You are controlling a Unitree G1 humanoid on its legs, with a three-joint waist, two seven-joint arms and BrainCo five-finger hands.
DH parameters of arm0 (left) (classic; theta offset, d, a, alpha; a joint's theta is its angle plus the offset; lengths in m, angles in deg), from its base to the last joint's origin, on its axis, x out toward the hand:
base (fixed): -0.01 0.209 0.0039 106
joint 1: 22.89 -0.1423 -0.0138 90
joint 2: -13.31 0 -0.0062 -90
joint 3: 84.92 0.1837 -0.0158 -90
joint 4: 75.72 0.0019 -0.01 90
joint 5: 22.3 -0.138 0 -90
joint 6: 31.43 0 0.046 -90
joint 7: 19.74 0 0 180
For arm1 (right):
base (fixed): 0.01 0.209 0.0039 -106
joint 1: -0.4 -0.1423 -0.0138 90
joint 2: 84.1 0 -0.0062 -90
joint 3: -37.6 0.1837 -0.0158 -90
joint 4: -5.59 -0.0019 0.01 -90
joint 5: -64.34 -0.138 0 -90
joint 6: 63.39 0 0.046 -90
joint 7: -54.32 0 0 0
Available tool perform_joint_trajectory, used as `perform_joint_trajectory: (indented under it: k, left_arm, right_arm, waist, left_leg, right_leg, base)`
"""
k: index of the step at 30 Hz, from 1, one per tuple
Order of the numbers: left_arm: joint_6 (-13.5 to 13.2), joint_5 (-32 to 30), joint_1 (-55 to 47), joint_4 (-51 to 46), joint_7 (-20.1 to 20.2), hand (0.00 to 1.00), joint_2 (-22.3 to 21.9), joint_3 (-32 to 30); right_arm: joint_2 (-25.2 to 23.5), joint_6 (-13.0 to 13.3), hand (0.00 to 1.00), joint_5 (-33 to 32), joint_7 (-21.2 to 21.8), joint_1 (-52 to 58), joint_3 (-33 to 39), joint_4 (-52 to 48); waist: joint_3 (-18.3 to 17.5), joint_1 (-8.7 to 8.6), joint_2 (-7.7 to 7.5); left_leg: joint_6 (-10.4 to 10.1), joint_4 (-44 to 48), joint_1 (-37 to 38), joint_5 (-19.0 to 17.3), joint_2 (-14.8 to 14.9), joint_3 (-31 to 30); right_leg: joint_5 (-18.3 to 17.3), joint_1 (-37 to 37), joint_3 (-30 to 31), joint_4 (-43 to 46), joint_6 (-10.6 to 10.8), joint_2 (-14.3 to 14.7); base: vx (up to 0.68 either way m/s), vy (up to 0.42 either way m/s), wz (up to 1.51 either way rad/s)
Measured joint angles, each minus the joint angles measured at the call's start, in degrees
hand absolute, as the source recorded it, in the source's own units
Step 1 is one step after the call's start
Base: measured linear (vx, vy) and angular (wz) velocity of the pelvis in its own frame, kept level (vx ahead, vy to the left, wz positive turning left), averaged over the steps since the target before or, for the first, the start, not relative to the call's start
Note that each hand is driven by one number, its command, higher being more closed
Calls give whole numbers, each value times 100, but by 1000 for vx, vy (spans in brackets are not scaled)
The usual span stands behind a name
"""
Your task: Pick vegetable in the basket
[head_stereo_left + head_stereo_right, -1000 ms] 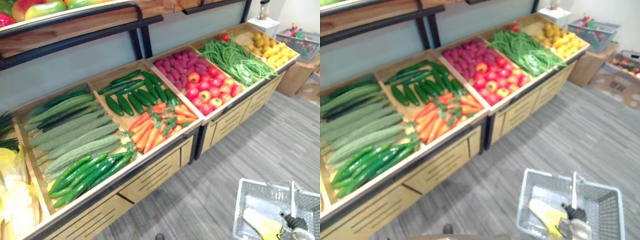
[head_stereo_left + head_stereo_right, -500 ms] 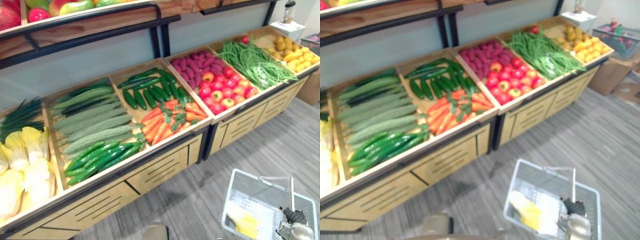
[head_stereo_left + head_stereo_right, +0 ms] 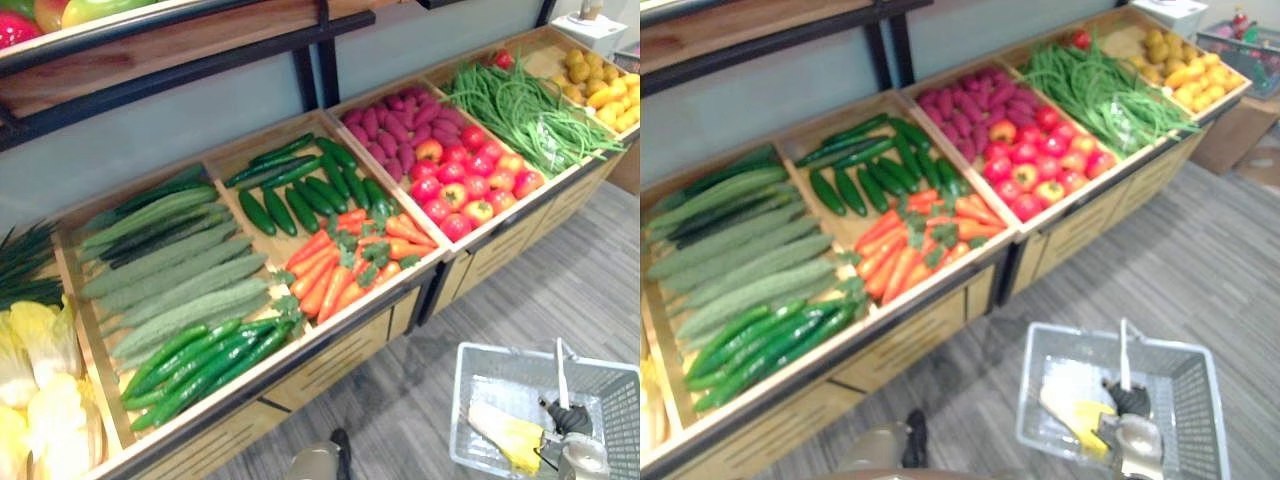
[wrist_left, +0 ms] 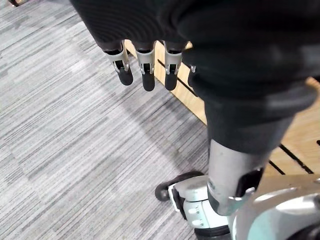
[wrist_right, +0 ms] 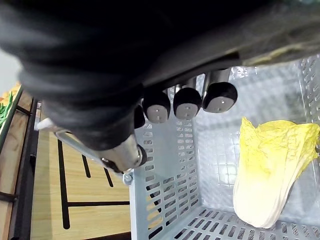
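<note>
- While my right hand point(image 3: 572, 418) curls tight round the handle point(image 3: 561, 362), the basket point(image 3: 520, 352) hangs below it.
- Cabbage point(image 3: 508, 436) lies inside, at nine o'clock of that hand.
- My left hand point(image 4: 145, 75) hangs slack-fingered, empty, over floor point(image 4: 75, 140).

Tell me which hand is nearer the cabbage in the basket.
Right. The right hand grips the basket handle over the cabbage; the left hand hangs open over the floor beside the wooden stand.
</note>
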Motion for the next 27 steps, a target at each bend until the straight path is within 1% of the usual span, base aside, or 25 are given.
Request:
perform_joint_trajectory:
  k: [1,2,3,4,5,6,7,8,9,10,11,12,13,14,15,16,17,18,19,21,22,23,24,26,27]
  left_arm:
    - [9,32,-15,-4,-1,0,77,18]
    - [15,51,-13,-7,-4,0,122,27]
    - [17,56,26,-16,-11,0,259,37]
    - [13,57,29,-31,-15,0,285,35]
    - [6,55,40,-65,-19,0,320,6]
    - [11,56,40,-65,-20,0,320,-93]
    - [12,56,41,-71,-20,0,294,-183]
    - [17,56,44,-77,-27,0,212,-374]
    - [18,56,52,-97,-43,0,133,-477]
    - [23,55,50,-166,-82,0,49,-578]
    - [20,55,47,-179,-94,0,5,-621]
    - [25,49,24,-186,-110,0,-45,-710]
    - [39,48,-32,-180,-127,0,-46,-776]
    - [71,48,-99,-166,-131,0,-25,-867]
    - [78,54,-101,-157,-174,0,-145,-940]
    - [107,56,-54,-159,-224,0,-229,-980]
    - [110,67,13,-170,-222,0,-292,-1051]
    - [104,82,41,-177,-216,0,-324,-1072]
    - [72,120,66,-221,-221,0,-393,-1142]
    - [57,122,66,-287,-225,0,-482,-1251]
    - [61,123,55,-286,-224,0,-532,-1371]
    - [61,132,38,-287,-231,0,-555,-1423]
    - [65,184,9,-287,-234,0,-565,-1467]
    - [67,237,9,-287,-233,0,-568,-1470]
    - [67,271,-11,-286,-232,0,-570,-1470]
  right_arm:
    - [-5,-24,100,87,-1,39,-35,8]
    - [-8,-23,100,86,0,46,-42,10]
    - [-12,-24,100,80,-3,66,-20,84]
    - [-9,-24,100,79,-4,68,-15,114]
    - [-2,-27,100,78,-14,70,27,230]
    - [-9,-35,100,78,-15,83,30,237]
    - [-11,-35,100,79,-12,85,30,235]
    - [-15,-35,100,78,-12,90,33,230]
    - [-23,-33,100,76,-12,97,42,220]
    - [-63,-31,100,68,-13,103,88,195]
    - [-100,-31,100,65,-22,107,137,178]
    - [-235,-62,100,47,-141,137,374,175]
    - [-310,-62,100,47,-122,176,425,173]
    - [-392,-63,100,43,-124,236,437,175]
    - [-466,-74,100,-26,-136,316,497,176]
    - [-468,-78,100,-76,-139,338,569,171]
    - [-470,-78,100,-122,-154,396,740,168]
    - [-467,-80,100,-182,-167,422,824,169]
    - [-467,-80,100,-224,-188,457,939,169]
    - [-472,-81,100,-325,-182,511,1038,172]
    - [-474,-81,100,-359,-182,519,1144,181]
    - [-473,-81,100,-378,-199,520,1214,185]
    - [-473,-78,100,-418,-233,515,1326,185]
    - [-459,-76,100,-421,-248,524,1421,185]
    - [-461,-74,100,-484,-251,518,1471,191]
  waist:
    - [-3,-50,7]
    - [-36,-64,68]
    - [-22,-84,-8]
    - [-18,-90,-23]
    - [-32,-109,-69]
    - [-34,-131,-65]
    - [-30,-130,-58]
    - [-28,-132,-39]
    - [-36,-134,-19]
    - [-52,-114,2]
    - [-67,-99,8]
    - [-118,-9,-81]
    - [-178,-19,-214]
    - [-257,-22,-321]
    - [-366,1,-256]
    - [-363,10,-169]
    - [-451,16,41]
    - [-485,17,116]
    - [-525,7,195]
    - [-530,9,252]
    - [-538,12,275]
    - [-535,25,277]
    - [-534,17,273]
    - [-532,15,274]
    - [-531,16,274]
  left_leg:
    - [63,-253,385,-5,-20,-45]
    - [111,-346,531,-14,-21,-84]
    - [172,-457,800,-53,-23,-204]
    - [173,-487,862,-54,-23,-229]
    - [171,-605,1061,-53,-19,-355]
    - [160,-681,1215,-46,32,-499]
    - [160,-703,1288,-46,64,-555]
    - [155,-723,1381,-48,130,-701]
    - [141,-719,1410,-55,194,-814]
    - [1,-713,1436,-98,327,-905]
    - [-107,-712,1450,-153,399,-952]
    - [-312,-675,1448,-242,475,-1043]
    - [-496,-621,1403,-339,498,-1132]
    - [-672,-573,1348,-436,551,-1232]
    - [-921,-524,1258,-550,796,-1420]
    - [-958,-533,1229,-537,947,-1486]
    - [-1010,-709,1170,-353,1179,-1608]
    - [-1062,-811,1178,-225,1257,-1615]
    - [-1210,-1017,1242,87,1360,-1572]
    - [-1201,-1142,1226,402,1470,-1574]
    - [-1186,-1135,1152,554,1557,-1571]
    - [-1178,-1142,1132,658,1608,-1544]
    - [-1102,-1112,1106,762,1648,-1438]
    - [-1038,-1025,1074,814,1663,-1186]
    - [-1005,-946,1050,836,1668,-835]
  right_leg:
    - [796,-420,101,1009,183,36]
    - [903,-522,155,1329,248,76]
    - [625,-765,139,1950,37,179]
    - [537,-816,90,2042,-13,190]
    - [251,-998,-186,2176,-176,198]
    - [65,-1137,-422,2041,-239,201]
    - [31,-1179,-474,1898,-289,210]
    - [6,-1235,-502,1456,-332,217]
    - [6,-1234,-496,984,-332,215]
    - [51,-1199,-476,211,-309,204]
    - [98,-1158,-470,-142,-284,200]
    - [479,-1122,-407,-792,-274,120]
    - [965,-1097,-368,-1079,-267,62]
    - [922,-1056,-266,-1151,45,62]
    - [332,-846,-507,-1432,154,238]
    - [266,-837,-721,-1407,99,351]
    - [148,-844,-984,-1351,-62,513]
    - [88,-848,-1087,-1303,-116,564]
    - [2,-840,-1290,-1202,-189,592]
    - [-69,-734,-1540,-1223,-289,661]
    - [-82,-637,-1674,-1339,-316,746]
    - [-93,-576,-1740,-1414,-339,800]
    - [-103,-490,-1825,-1508,-360,832]
    - [-84,-410,-1857,-1599,-380,845]
    - [-56,-391,-1829,-1671,-376,850]
  base:
    - [321,143,11]
    - [396,137,31]
    - [259,45,31]
    - [301,16,52]
    - [273,-32,53]
    - [258,-57,57]
    - [243,-106,58]
    - [222,-153,60]
    - [252,-216,77]
    - [192,-210,62]
    - [167,-260,53]
    - [147,-343,39]
    - [129,-391,43]
    - [146,-601,49]
    - [98,-533,46]
    - [106,-599,61]
    - [41,-339,55]
    - [66,-373,75]
    - [48,-262,69]
    - [21,-273,67]
    - [3,-279,51]
    - [1,-247,46]
    - [0,-173,27]
    - [-4,-98,12]
    - [-3,-46,-4]
